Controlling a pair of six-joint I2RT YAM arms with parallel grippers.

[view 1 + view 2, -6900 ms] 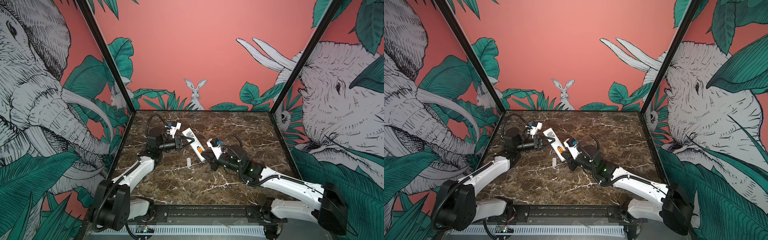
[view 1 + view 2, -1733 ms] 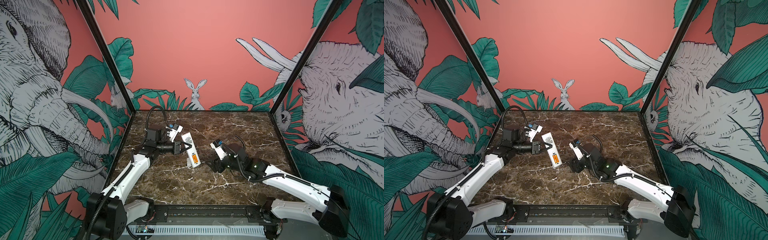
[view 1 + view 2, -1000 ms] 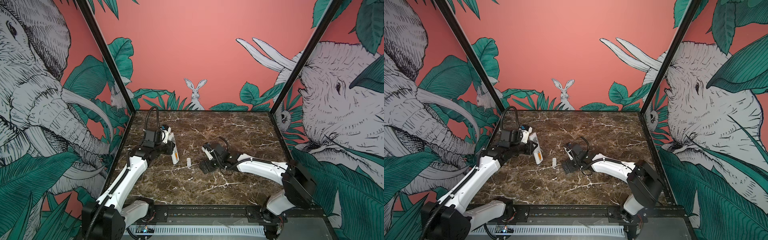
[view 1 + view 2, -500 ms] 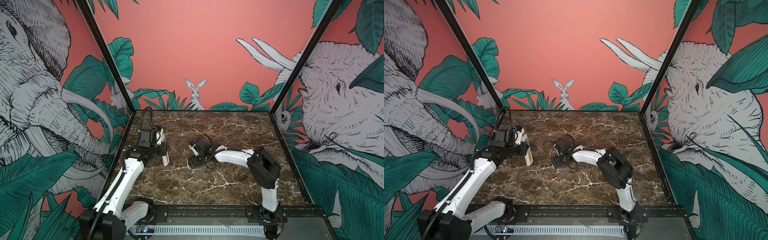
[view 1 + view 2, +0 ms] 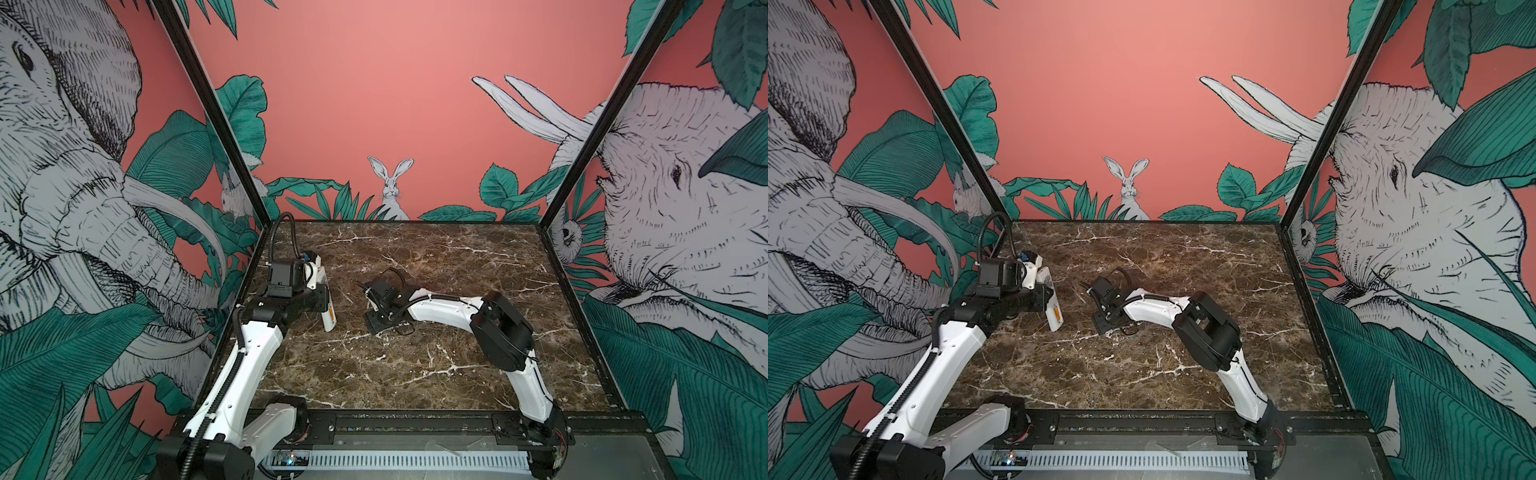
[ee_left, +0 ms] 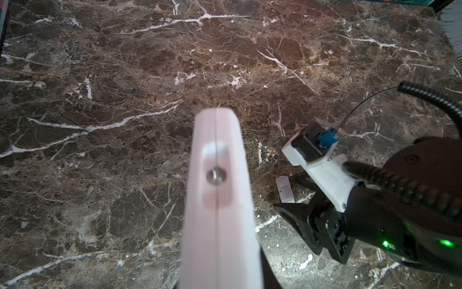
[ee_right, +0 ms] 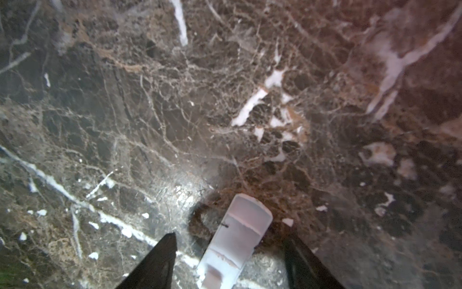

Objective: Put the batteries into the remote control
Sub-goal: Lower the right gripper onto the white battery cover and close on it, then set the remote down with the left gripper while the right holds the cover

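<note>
**A:** Nearest us, what is the right end effector (image 7: 230, 237) doing?

**B:** It is down at the table (image 5: 415, 374) with its jaws apart, one on each side of the cover (image 7: 241, 225). The cover lies flat, and neither jaw seems to touch it.

**A:** And beyond that?

**B:** The left end effector (image 5: 321, 300) is clamped on the remote (image 5: 328, 311), well apart from the cover. The remote's free end points down toward the table, and I can't tell whether the tip touches. In both top views an orange strip shows on its back. I take that for a battery (image 5: 1057, 311) seated in the open bay. It is too small to tell whether both are in.

**A:** So which step is this?

**B:** I'd judge the loading done, or nearly so. The step in hand is fetching the cover to shut the bay.

**A:** What does the next move call for?

**B:** A square pinch across the cover's narrow sides. The cover is thin and flat on the stone, so the jaw tips must sit low or it may skid out. After that comes a lift, a carry to the remote and a careful line-up with the bay, while the left end effector holds firm.
</note>
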